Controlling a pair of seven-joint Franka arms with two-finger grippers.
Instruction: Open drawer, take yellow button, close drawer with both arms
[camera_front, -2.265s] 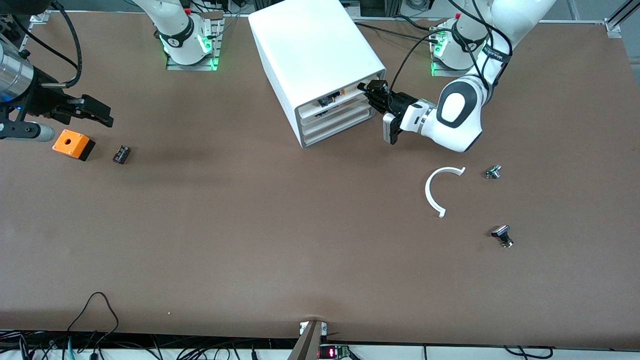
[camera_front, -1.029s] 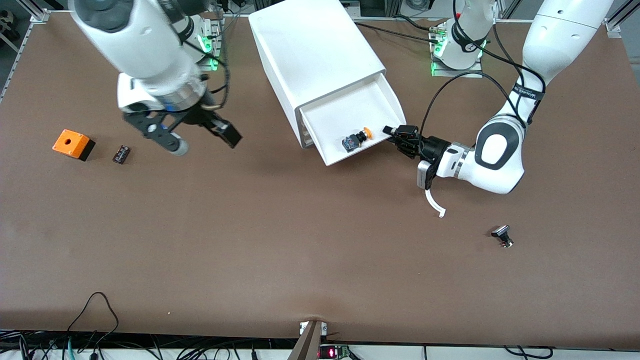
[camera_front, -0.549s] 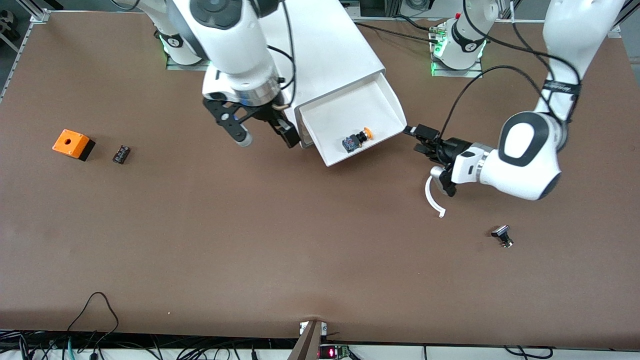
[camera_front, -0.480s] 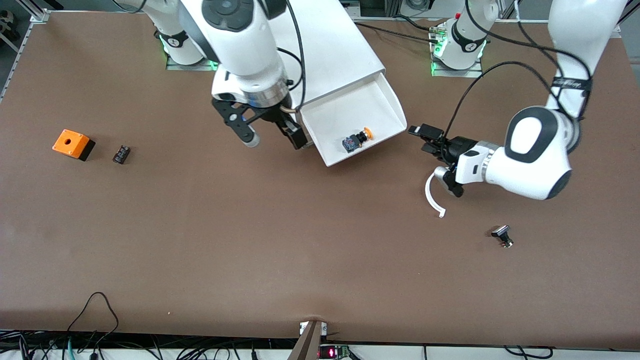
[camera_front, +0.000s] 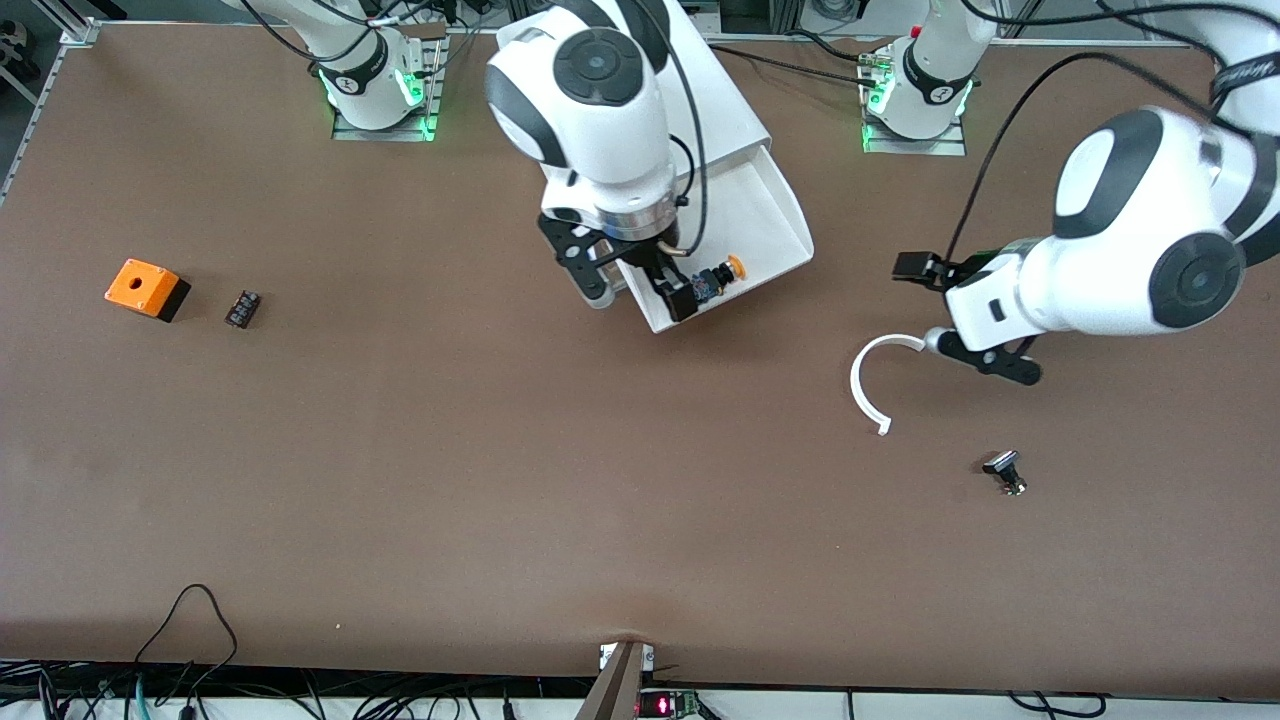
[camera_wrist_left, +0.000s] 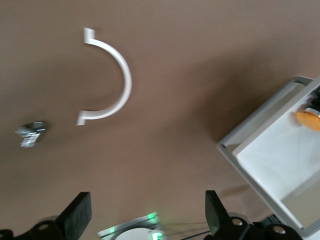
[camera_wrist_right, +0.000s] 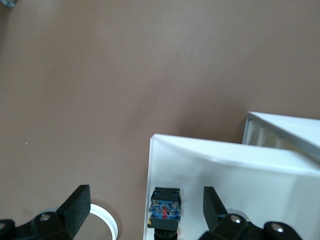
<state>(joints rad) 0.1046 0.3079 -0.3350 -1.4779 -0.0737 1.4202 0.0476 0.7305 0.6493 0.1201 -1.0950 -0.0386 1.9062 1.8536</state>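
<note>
drawer (camera_front: 770, 215) – smooth white tray – holds round-capped button (camera_front: 712, 277).

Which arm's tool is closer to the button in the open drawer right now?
Right. The right tool hangs open over the drawer, just beside the button. The left tool is open, clear of the drawer, above the white curved piece.

Light: bright, even, from overhead
Shadows: soft, faint on the table (camera_front: 500, 480); darker patch beside the drawer (camera_wrist_left: 260, 165) in left wrist view
Glare: cabinet (camera_front: 720, 110) top near blown out
Blur: left arm (camera_front: 1140, 240) smeared w/ motion; left wrist view soft overall
Focus: right wrist view fairly sharp; button (camera_wrist_right: 165, 207) clear
</note>
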